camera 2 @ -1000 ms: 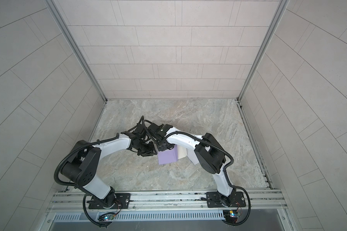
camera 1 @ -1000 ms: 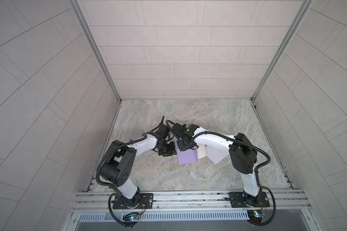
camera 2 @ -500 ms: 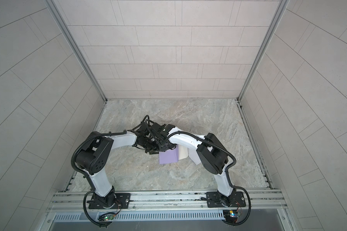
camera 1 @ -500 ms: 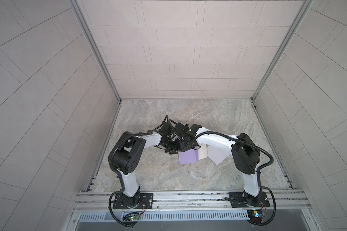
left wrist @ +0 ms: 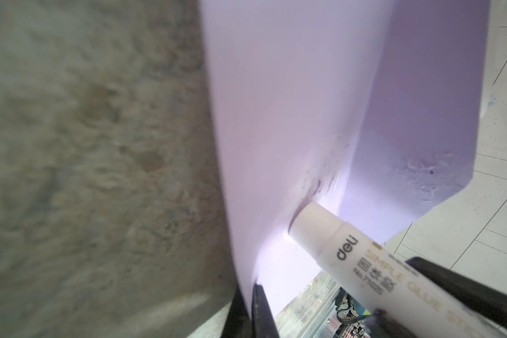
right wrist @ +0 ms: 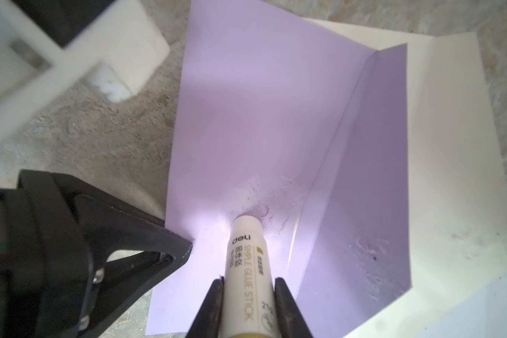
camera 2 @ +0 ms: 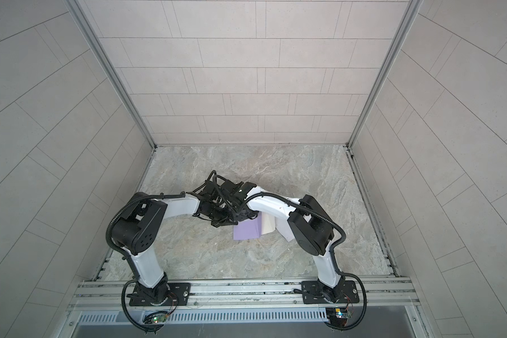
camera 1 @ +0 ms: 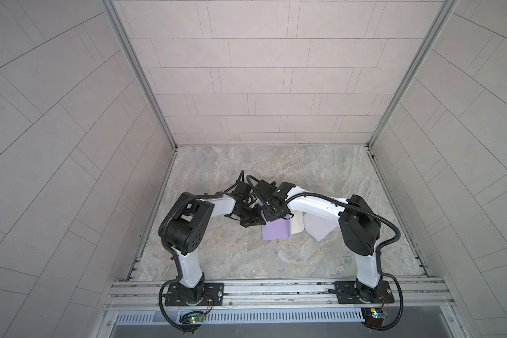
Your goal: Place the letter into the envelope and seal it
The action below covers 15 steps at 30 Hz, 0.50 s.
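Lilac and flat on the marble tabletop [camera 1: 246,263], the envelope [camera 1: 275,231] sits between the two arms in both top views. Its flap [right wrist: 363,175] is folded open and rises along the crease on the side away from the left arm. Smears of glue [right wrist: 275,199] mark the body of the envelope right by that crease, and more show on the flap.

A white glue stick [right wrist: 245,263] has its tip pressed onto the envelope just beside the crease, among the smears. The right gripper [right wrist: 248,289] has its two black fingers clamped against the sides of the stick's barrel and holds it at a slant over the envelope.

On the envelope's opposite edge, the left gripper [left wrist: 251,304] has its jaws closed tight with the paper's edge pinched between them. In the right wrist view, its tip meets that edge just beside the stick.

Beyond the flap, touching the envelope, lies a white sheet [camera 1: 294,225]; I cannot tell whether it is the letter. A paler sheet [camera 1: 319,231] lies just past that, partly under the right arm.
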Tool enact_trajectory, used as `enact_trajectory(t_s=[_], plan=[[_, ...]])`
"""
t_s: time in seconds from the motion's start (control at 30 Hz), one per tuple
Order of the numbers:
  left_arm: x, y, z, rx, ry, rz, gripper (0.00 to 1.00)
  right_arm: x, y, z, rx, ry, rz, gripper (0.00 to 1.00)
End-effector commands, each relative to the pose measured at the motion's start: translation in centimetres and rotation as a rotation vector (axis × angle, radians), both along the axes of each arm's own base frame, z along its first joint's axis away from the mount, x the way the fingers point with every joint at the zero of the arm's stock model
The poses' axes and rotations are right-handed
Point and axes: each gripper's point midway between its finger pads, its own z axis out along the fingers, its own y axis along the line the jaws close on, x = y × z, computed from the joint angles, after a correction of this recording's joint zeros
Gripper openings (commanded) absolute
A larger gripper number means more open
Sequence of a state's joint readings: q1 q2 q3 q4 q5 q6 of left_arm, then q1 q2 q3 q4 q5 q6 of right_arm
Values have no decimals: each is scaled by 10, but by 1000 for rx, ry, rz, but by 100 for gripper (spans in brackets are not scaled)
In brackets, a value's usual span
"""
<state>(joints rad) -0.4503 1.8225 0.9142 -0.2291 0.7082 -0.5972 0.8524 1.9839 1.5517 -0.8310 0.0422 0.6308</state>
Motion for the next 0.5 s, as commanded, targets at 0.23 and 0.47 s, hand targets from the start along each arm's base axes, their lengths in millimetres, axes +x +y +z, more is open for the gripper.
enact_trajectory(t_s=[0.23,0.47], plan=[[-18,53,-20,314,12,-9,0,11,-49,-21,-183,-13,-114,0],[-24,54,-23,317,19,-13,0,12,-28,-6,0,-31,-89,0]])
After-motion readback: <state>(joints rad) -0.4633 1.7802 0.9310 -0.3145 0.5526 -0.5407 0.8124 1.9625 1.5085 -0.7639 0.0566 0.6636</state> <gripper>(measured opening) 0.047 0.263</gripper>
